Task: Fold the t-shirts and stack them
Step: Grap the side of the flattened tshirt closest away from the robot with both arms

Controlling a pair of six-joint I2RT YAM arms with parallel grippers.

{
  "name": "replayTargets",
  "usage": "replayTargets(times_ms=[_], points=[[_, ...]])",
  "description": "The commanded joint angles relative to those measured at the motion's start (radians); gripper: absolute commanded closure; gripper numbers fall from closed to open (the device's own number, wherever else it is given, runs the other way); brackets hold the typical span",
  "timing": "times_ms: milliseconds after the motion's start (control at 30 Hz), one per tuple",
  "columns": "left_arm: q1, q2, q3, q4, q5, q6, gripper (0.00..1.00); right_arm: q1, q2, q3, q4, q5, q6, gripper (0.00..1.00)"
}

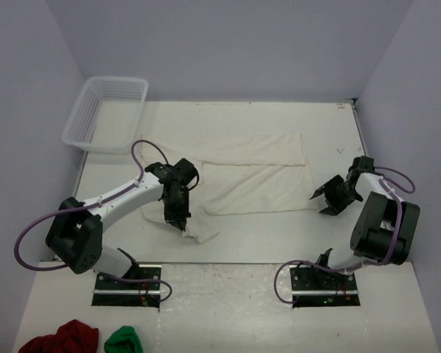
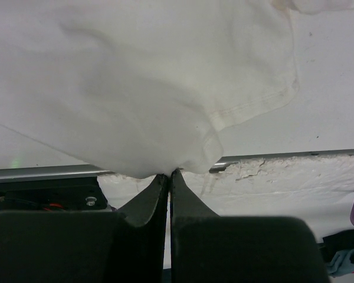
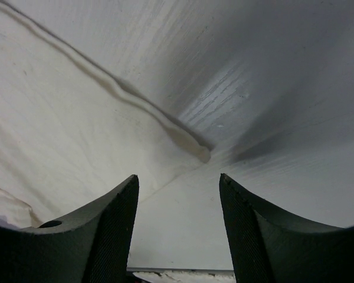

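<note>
An off-white t-shirt (image 1: 250, 173) lies spread across the middle of the table. My left gripper (image 1: 179, 220) is shut on its near left corner; in the left wrist view the cloth (image 2: 147, 88) bunches right at the closed fingertips (image 2: 169, 173), above the table's front edge. My right gripper (image 1: 323, 202) is open and empty, just right of the shirt's near right edge. In the right wrist view the shirt (image 3: 53, 124) fills the left side, its hem ending just ahead of the open fingers (image 3: 177, 180).
A clear plastic basket (image 1: 106, 112) stands at the far left corner of the table. A dark red cloth bundle (image 1: 62, 340) and a small green cloth bundle (image 1: 125, 341) lie in front of the left arm's base.
</note>
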Motion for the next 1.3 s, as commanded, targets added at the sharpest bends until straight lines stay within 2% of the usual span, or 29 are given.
replayTargets(times_ms=[0,333,433,467,500,700,800,1000,1100,1133,1267], points=[[0.009,-0.031,0.053,-0.034,0.009,0.011,1.00,-0.009,0.034,0.019,0.033,-0.029,0.018,0.42],[0.027,-0.049,0.107,-0.063,0.022,0.007,1.00,-0.007,0.118,0.047,0.053,0.020,0.038,0.45],[0.029,-0.058,0.101,-0.065,0.026,0.004,1.00,-0.007,0.135,0.048,0.059,0.025,0.035,0.50],[0.030,-0.060,0.102,-0.068,0.026,0.002,1.00,-0.009,0.135,0.047,0.057,0.028,0.038,0.60],[0.034,-0.065,0.102,-0.069,0.025,0.002,1.00,-0.007,0.129,0.044,0.066,0.025,0.037,0.62],[0.043,-0.058,0.107,-0.072,0.029,0.008,1.00,-0.007,0.123,0.045,0.077,0.025,0.034,0.65],[0.043,-0.055,0.114,-0.076,0.028,0.008,1.00,-0.006,0.126,0.045,0.070,0.019,0.037,0.78],[0.043,-0.062,0.136,-0.103,0.020,-0.004,1.00,-0.006,0.056,0.005,0.056,0.026,0.028,0.82],[0.043,-0.074,0.151,-0.124,0.012,-0.016,1.00,-0.006,0.037,-0.005,0.036,0.002,0.022,0.89],[0.043,-0.078,0.156,-0.129,0.003,-0.024,1.00,-0.006,0.031,-0.010,0.034,-0.007,0.017,0.95],[0.047,-0.112,0.182,-0.164,-0.031,-0.065,1.00,-0.001,-0.026,-0.004,0.016,-0.011,0.002,0.98]])
